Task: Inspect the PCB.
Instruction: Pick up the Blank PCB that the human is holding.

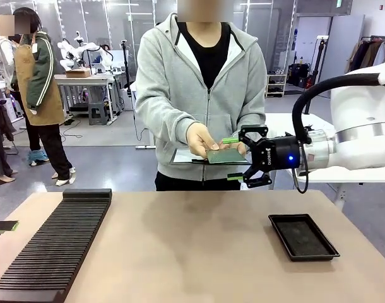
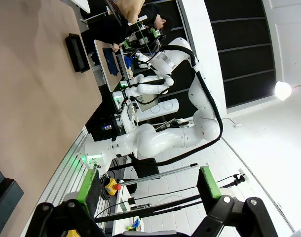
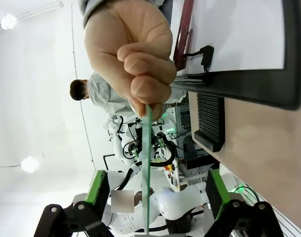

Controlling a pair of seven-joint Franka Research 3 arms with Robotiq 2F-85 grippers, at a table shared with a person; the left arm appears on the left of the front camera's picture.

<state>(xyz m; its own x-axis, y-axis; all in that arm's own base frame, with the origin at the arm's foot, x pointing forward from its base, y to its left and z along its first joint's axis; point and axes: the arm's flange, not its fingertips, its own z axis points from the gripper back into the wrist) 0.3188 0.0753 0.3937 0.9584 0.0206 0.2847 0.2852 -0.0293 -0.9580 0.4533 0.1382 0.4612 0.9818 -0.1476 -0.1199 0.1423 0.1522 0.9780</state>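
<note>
Right hand (image 1: 233, 159) is wide open either side of the PCB (image 1: 225, 156), not touching it. A person (image 1: 180, 82) pinches the PCB's far edge. Left hand (image 2: 146, 183) is open too.

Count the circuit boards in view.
1. The PCB is in the person's hand, between the open fingers of the right gripper. The slotted black rack might hide others.

place: robotics lab | evidence: white robot arm (image 1: 363, 126), worktable (image 1: 199, 252), black slotted rack (image 1: 53, 252), glass partitions (image 1: 104, 19) behind
</note>
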